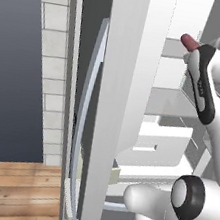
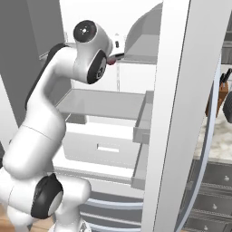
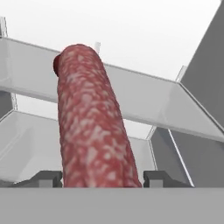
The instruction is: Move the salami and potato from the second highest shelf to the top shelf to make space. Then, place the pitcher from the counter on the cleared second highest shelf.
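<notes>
- Inside the open fridge: two-finger gripper (image 3: 101, 178) pinches the dark red mottled sausage-shaped salami (image 3: 89, 122).
- Salami points toward 12 o'clock, across the thin pale grey shelf panel (image 3: 153, 96).

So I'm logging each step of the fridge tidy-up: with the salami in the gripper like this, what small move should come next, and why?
Probably carry it forward and set it down on the top shelf. The gripper is shut on the salami, which sticks out lengthwise between the fingertips, held in the air inside the open fridge. In the hand view the shelf panel lies just ahead, behind the salami's far end, with bare surface to land on.
</notes>
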